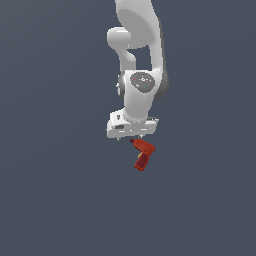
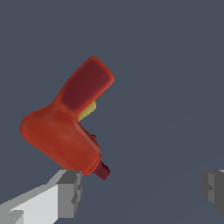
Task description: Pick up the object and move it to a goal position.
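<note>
The object (image 1: pixel 143 153) is a small red drill-shaped item with a darker red handle and a tiny yellow trigger. In the exterior view it lies on the dark grey floor just below my white hand. My gripper (image 1: pixel 131 137) hovers directly over its nose end. In the wrist view the object (image 2: pixel 65 131) lies left of the middle, its dark nose tip almost touching one grey fingertip (image 2: pixel 70 192). The other fingertip (image 2: pixel 213 188) stands far off at the picture's edge. My gripper (image 2: pixel 140 190) is open wide, and the space between the fingers holds only bare floor.
A plain dark grey floor (image 1: pixel 60 200) stretches all around. My white arm (image 1: pixel 140 55) rises above the hand. No goal marker shows.
</note>
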Robot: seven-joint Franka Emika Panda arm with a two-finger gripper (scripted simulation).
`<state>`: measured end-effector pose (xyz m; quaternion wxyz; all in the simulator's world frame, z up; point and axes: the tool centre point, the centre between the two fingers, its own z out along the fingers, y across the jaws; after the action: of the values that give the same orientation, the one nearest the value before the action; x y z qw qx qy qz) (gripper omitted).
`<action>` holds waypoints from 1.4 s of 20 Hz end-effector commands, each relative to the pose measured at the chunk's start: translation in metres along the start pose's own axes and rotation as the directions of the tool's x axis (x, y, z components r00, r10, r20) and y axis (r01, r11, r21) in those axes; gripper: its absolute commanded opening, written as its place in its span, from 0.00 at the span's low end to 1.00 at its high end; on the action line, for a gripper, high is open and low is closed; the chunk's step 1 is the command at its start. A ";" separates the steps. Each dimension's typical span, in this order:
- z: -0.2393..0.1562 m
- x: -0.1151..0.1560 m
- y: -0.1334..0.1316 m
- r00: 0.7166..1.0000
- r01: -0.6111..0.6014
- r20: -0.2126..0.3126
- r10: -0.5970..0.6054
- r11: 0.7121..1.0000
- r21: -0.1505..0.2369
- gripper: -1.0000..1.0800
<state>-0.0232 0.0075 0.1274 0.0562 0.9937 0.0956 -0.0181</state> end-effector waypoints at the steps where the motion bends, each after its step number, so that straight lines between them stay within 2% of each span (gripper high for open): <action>1: 0.002 0.000 -0.002 1.000 0.012 -0.002 -0.012 1.000 -0.006 1.00; 7: 0.005 0.000 -0.022 1.000 0.028 0.001 -0.028 1.000 0.006 1.00; 15: 0.008 0.000 -0.021 0.999 0.053 -0.006 -0.053 0.999 -0.013 1.00; 22: 0.019 -0.002 -0.022 0.990 0.139 -0.025 -0.141 0.988 -0.066 1.00; 28: 0.033 -0.006 -0.029 0.960 0.269 -0.046 -0.278 0.954 -0.134 1.00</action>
<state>-0.0341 0.0289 0.0959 0.1062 0.9706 0.2157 0.0080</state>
